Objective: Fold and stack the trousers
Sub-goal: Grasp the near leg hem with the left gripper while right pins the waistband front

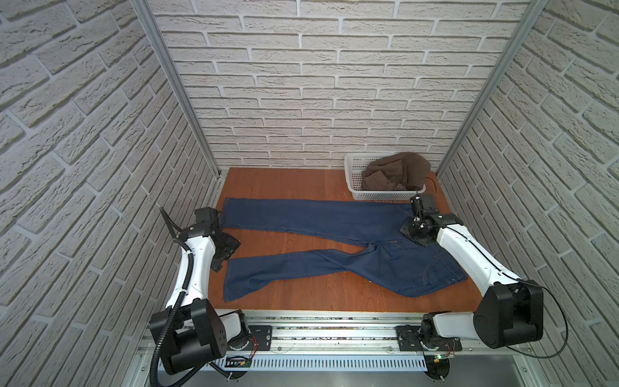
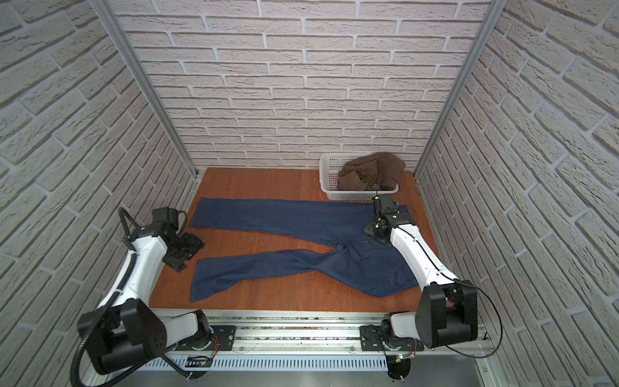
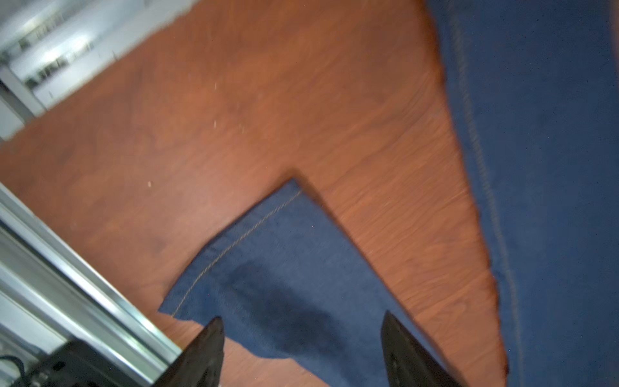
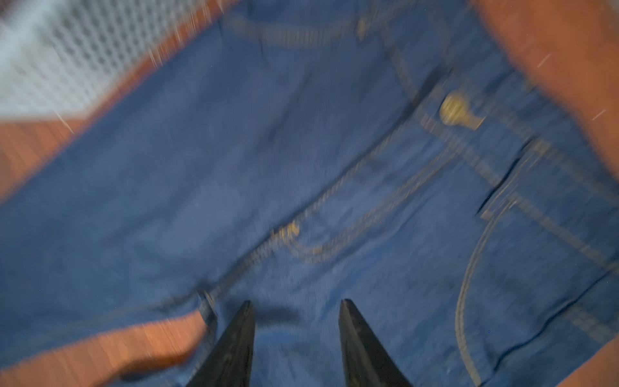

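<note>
Top views: I'm seeing the trousers (image 1: pixel 385 264) (image 2: pixel 351 264) lying flat on the counter (image 1: pixel 301 182) (image 2: pixel 268 182), waist at the right, both legs running left & splaying apart. A white basket (image 1: pixel 351 182) (image 2: pixel 326 182) is sitting just behind the waist end, holding a brown cloth (image 1: pixel 395 171) (image 2: pixel 371 169). The left gripper (image 1: pixel 231 246) (image 2: pixel 189 249) is hanging btw the two leg hems near the counter's left edge. The right gripper (image 1: pixel 408 231) (image 2: pixel 371 231) is hanging over the far part of the waist.

Left wrist: pic is blurring a bit. The left gripper (image 3: pixel 301 316) is showing its jaws spread wide w/ nothing btw them, one hem corner of the trousers (image 3: pixel 284 261) lying just beyond the tips. Bare counter (image 3: pixel 234 117) is separating it from the other leg.

Right wrist: heavy blur. The right gripper (image 4: pixel 296 301) is keeping jaws apart, pinching nothing, pointing at the trousers (image 4: pixel 234 167) by the fly. The metal button (image 4: pixel 454 109) & basket (image 4: pixel 67 50) mesh are showing farther off
</note>
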You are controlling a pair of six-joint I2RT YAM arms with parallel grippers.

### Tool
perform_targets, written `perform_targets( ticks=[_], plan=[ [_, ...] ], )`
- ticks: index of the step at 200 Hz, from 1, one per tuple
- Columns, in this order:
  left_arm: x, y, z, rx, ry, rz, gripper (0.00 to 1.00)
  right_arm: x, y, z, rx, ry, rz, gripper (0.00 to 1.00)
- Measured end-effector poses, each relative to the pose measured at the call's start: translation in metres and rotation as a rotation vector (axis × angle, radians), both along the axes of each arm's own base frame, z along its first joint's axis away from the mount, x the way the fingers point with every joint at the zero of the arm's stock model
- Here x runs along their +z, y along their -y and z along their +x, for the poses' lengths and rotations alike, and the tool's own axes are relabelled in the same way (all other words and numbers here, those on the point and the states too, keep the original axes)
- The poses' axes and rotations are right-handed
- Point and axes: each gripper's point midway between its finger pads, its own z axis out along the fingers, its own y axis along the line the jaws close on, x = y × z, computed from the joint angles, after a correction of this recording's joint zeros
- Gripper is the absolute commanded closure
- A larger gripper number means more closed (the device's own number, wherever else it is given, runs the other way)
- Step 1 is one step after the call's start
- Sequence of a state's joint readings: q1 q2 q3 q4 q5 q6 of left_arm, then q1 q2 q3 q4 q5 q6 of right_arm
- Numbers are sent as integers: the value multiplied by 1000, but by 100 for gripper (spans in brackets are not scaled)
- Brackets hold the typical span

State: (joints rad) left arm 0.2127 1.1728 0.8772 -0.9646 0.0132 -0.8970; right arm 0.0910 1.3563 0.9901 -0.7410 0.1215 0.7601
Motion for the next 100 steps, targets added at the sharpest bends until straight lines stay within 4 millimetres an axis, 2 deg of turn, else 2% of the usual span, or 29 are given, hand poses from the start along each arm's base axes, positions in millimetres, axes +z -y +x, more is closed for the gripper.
perform_targets(
  ticks=[18, 40, 74, 100],
  plan=[
    [-19, 20, -11, -14, -33, -26, 23, -20, -6, -11, -4, -54, 18, 56],
    [-45, 34, -14, -19, -75, -40, 23, -38, -7, -13, -27, -101, 27, 56],
    [-88, 38, -26, 18, -176, -45, 24, -55, -8, -9, -50, -136, 36, 56],
    [-92, 36, -23, 38, -190, -36, 31, -63, -9, -8, -70, -154, 42, 56]
  ],
)
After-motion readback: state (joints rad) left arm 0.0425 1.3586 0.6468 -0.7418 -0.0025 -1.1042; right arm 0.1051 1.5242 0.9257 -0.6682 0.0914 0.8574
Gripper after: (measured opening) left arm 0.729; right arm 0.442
